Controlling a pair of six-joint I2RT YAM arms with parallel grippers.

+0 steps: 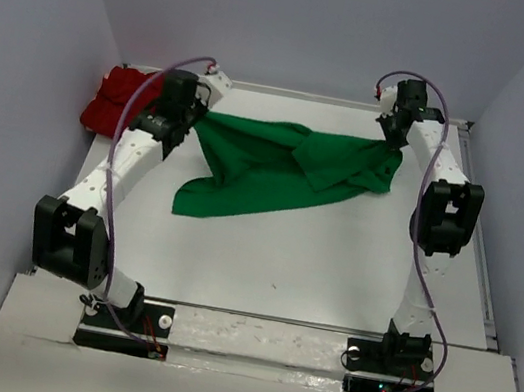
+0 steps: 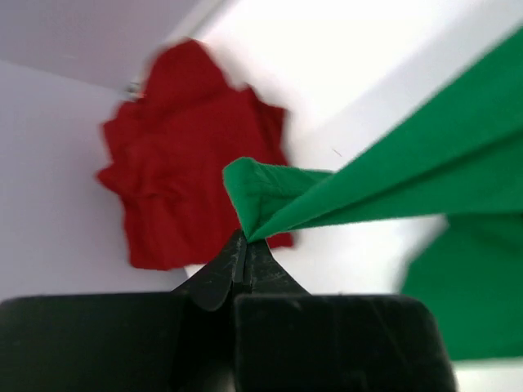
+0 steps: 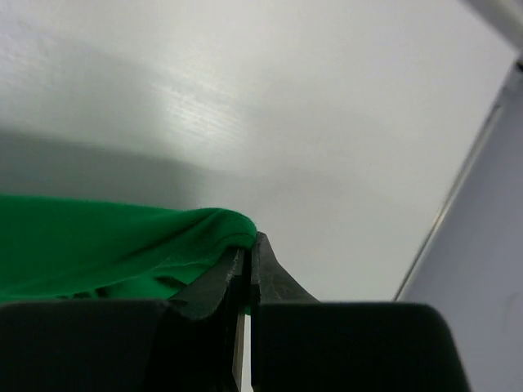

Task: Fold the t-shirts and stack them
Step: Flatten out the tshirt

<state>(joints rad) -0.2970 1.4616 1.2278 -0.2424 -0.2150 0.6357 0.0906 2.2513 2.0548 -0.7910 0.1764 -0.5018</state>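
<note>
Well, you are early in the job. The green shirt [image 1: 277,170] lies across the far half of the table [image 1: 330,269]. It is rumpled, with one flap thrown toward the near side and folds crossing in the middle, so it is neither flat nor folded. The red shirt [image 1: 114,101] sits in a crumpled heap in the far left corner, beside the left arm and apart from both grippers. Nothing is stacked.

Your left gripper [image 2: 243,245] has its jaws pressed together on a bunched corner of the green shirt. In the left wrist view the cloth runs taut from the tips off to the right. Your right gripper [image 3: 249,249] has its jaws closed too, at the shirt's far right edge. In the right wrist view a rolled hem meets the tips and looks pinched, but only a thin bite of cloth shows, so treat that hold as slight.

You have both ends of the green shirt in hand, which I judge to be the start of spreading it out. What is left for you is to lay the green flat and fold it, do the same with the red, then set one on the other. Watch the right grip when you pull, because a bite that thin could slip.
</note>
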